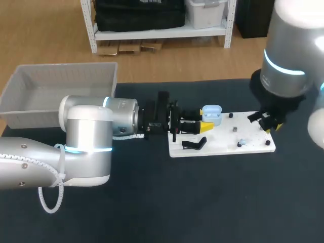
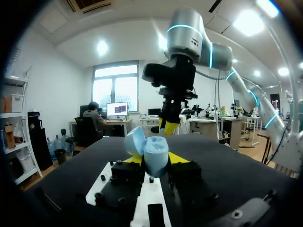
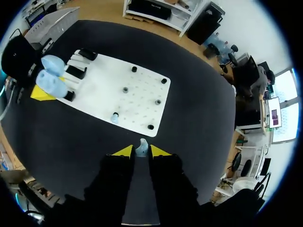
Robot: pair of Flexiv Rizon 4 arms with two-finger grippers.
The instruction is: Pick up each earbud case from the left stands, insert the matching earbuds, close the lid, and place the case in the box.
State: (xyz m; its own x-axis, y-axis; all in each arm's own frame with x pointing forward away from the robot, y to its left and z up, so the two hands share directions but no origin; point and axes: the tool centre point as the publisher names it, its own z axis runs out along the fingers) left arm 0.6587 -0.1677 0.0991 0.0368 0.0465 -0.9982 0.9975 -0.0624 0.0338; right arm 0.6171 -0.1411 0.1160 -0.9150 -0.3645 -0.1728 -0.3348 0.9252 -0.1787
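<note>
My right pincer (image 3: 142, 151) is closed on a small pale-blue earbud (image 3: 142, 147), pinched between the yellow tips and hanging over the dark desk (image 1: 202, 202) just off the near edge of the white board (image 3: 109, 87). My left pincer (image 2: 156, 159) grips the earbud case (image 1: 211, 113) from both sides at the board's left end, with the lid standing open and the black stands close beneath it.

The step in hand, as I judge it, is seating this earbud in the open case. To do it well I would carry the earbud across above the board's pegs and stop directly over the case mouth. I would turn my wrist so the earbud lines up with its well, not with the lid. Then I would come down slowly and part the tips only once it sits. The left pincer should hold the case level and firm, because a tilted case would let the earbud slide out. I cannot see the wells inside the case from here, so which side this earbud belongs in is a guess.

A second earbud (image 3: 114, 117) stands on the board between the pegs, waiting its turn. A loose black stand (image 1: 195, 144) lies on the board's near-left corner, beside the left pincer.

The desk is covered in dark cloth that looks flat and soft. There is little room around the case — the two pincers will be nearly touching there. The grey box (image 1: 35, 115) sits at the far left of the desk, well apart.
</note>
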